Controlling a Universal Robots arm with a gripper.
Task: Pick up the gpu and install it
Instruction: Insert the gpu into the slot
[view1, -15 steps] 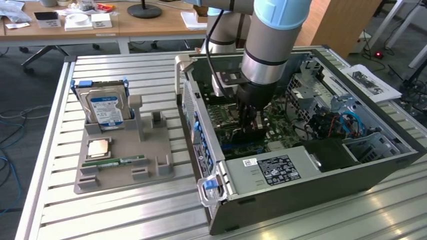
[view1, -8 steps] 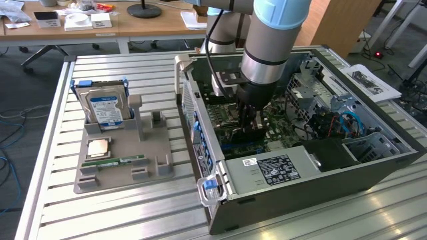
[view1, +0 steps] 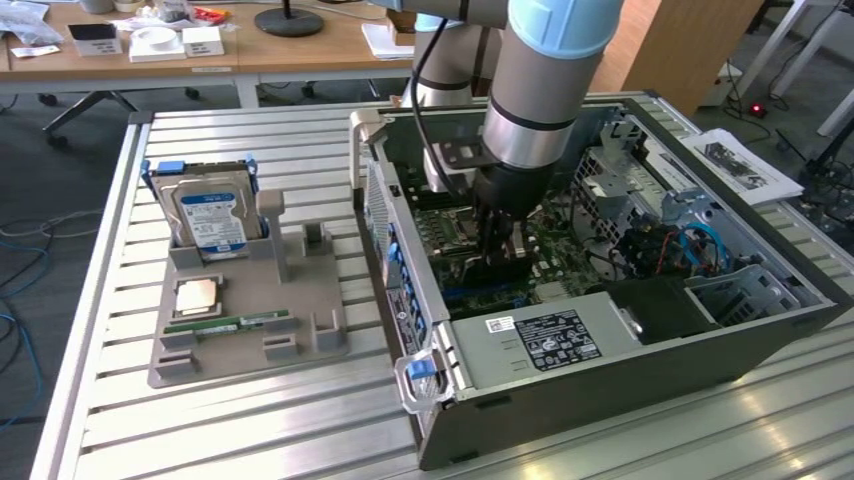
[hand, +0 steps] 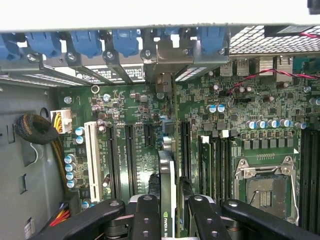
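Note:
The gpu (hand: 167, 175) stands on edge between my fingers (hand: 146, 217), thin and dark, with a green label on its near end. Its silvery end bracket (hand: 162, 62) reaches the rear slot openings under the blue latches. The card hangs over the black expansion slots of the green motherboard (hand: 135, 165). Whether it touches a slot I cannot tell. In the exterior view my gripper (view1: 501, 240) is down inside the open computer case (view1: 601, 400), shut on the gpu, just above the board.
A grey holder (view1: 247, 330) on the slatted table carries an upright hard drive (view1: 214, 215), a processor chip (view1: 198, 295) and a green memory stick (view1: 247, 323). Inside the case are the power supply (view1: 547, 340), an open CPU socket (hand: 262, 187), a white slot (hand: 92, 160) and sleeved cables (hand: 35, 130).

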